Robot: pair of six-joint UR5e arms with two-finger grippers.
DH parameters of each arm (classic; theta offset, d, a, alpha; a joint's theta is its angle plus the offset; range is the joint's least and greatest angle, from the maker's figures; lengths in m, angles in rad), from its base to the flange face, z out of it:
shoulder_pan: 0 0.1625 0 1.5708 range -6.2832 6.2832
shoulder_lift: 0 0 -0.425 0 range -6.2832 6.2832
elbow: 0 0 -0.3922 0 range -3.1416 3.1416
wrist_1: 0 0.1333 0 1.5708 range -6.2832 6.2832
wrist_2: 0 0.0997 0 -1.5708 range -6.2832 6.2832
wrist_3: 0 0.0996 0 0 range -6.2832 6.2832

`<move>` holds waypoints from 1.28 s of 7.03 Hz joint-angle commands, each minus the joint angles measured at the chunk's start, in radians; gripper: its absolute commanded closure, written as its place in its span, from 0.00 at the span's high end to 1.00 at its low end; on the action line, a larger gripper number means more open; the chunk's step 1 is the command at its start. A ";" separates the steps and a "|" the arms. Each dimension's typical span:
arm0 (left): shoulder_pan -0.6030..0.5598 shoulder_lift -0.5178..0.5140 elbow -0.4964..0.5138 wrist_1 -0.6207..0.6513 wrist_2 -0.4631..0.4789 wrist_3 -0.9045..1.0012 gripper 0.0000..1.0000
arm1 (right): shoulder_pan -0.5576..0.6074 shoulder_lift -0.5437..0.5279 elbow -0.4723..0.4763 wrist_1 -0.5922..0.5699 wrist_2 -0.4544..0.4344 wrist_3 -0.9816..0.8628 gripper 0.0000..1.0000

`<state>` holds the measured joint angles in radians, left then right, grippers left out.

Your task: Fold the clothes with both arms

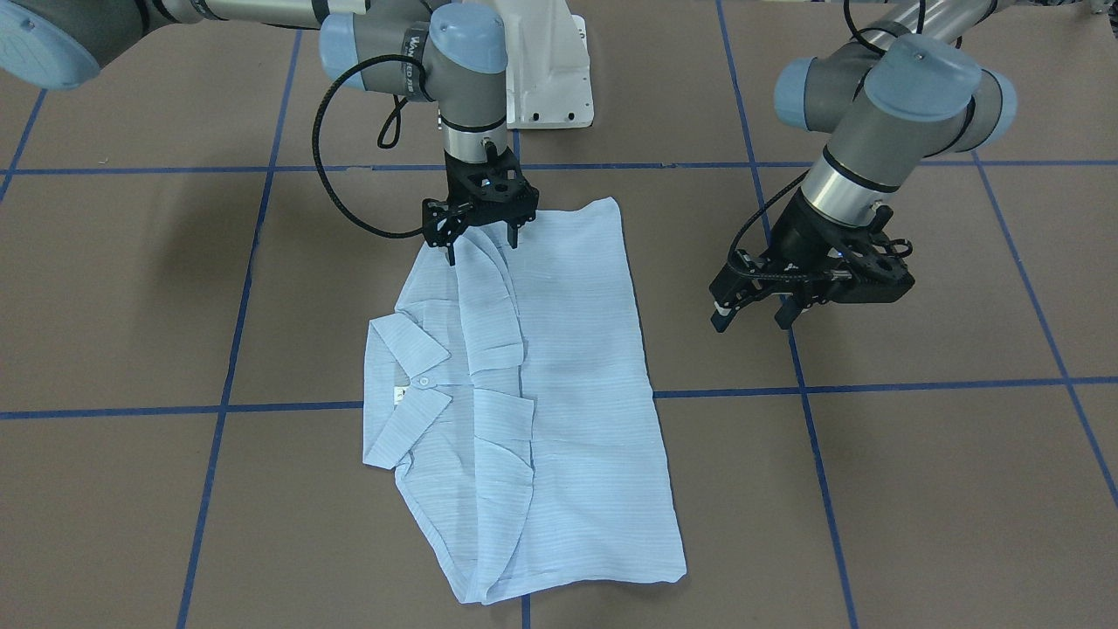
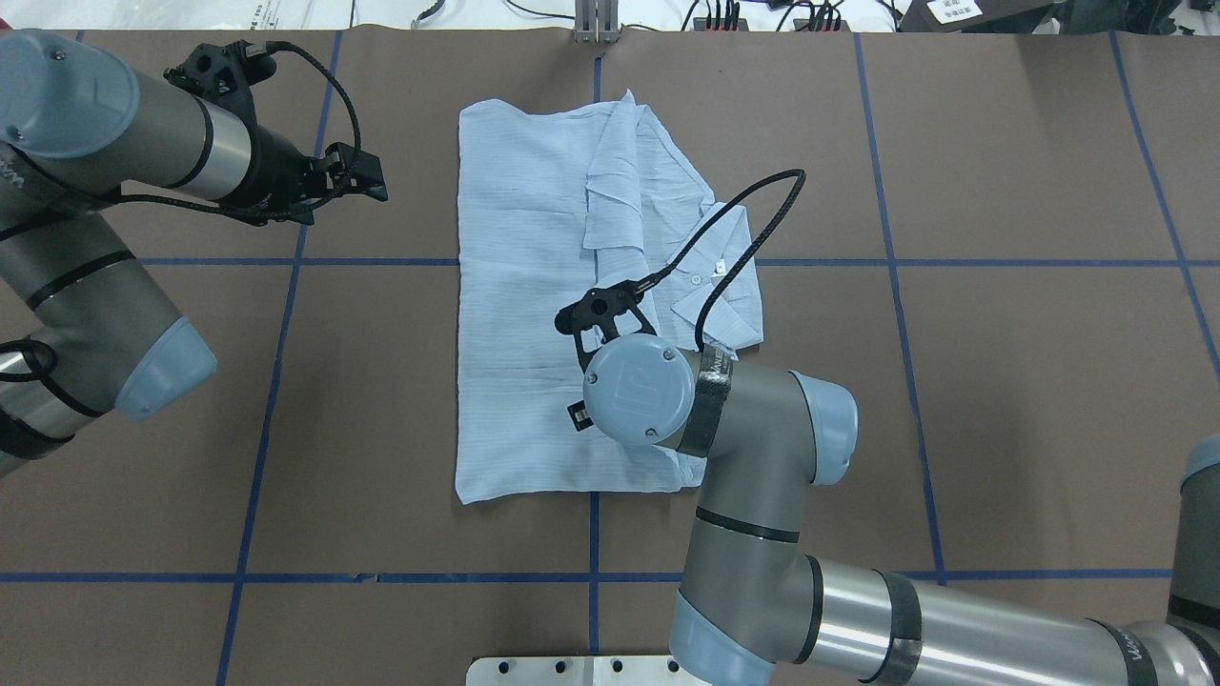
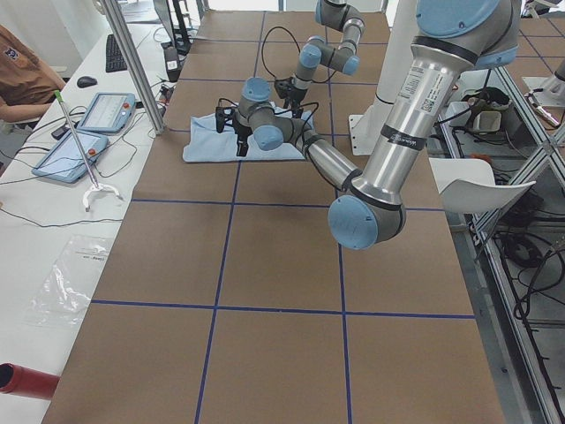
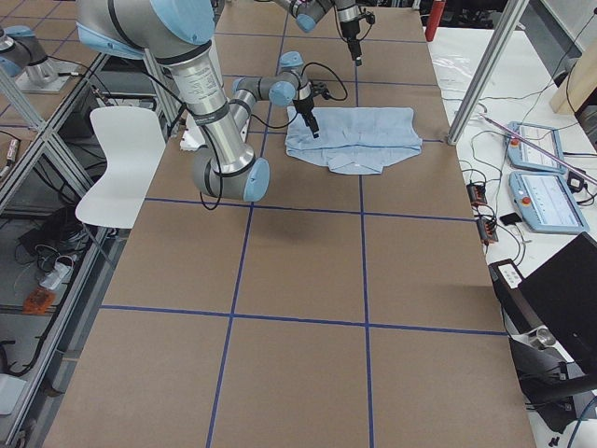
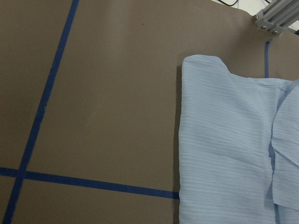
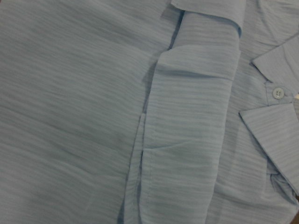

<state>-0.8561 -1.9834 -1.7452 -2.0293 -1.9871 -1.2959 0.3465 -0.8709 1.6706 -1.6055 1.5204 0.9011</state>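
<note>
Partly folded, the pale-blue shirt (image 1: 576,376) lies flat, collar (image 1: 406,345) showing.

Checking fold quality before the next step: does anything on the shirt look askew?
No damage shows. On the pale-blue striped shirt, the folded-in sleeve lies in uneven stepped pleats beside the open collar, and the collar-side edge runs slanted, not square.

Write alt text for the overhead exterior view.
A pale-blue shirt lies partly folded on the table, collar toward the view's right. The right arm reaches over its middle; the left gripper hovers open at the view's left, off the shirt.
</note>
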 commanded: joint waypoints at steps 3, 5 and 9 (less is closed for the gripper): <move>0.026 -0.009 0.018 -0.011 0.002 -0.005 1.00 | -0.017 -0.010 -0.037 0.003 -0.008 -0.018 1.00; 0.028 -0.012 0.024 -0.012 0.002 -0.006 1.00 | -0.017 -0.023 -0.037 0.001 -0.008 -0.019 1.00; 0.041 -0.035 0.023 -0.009 0.002 -0.011 1.00 | 0.037 -0.089 0.007 0.006 0.006 -0.062 1.00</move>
<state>-0.8227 -2.0076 -1.7231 -2.0421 -1.9850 -1.3052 0.3569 -0.9277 1.6484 -1.6012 1.5208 0.8589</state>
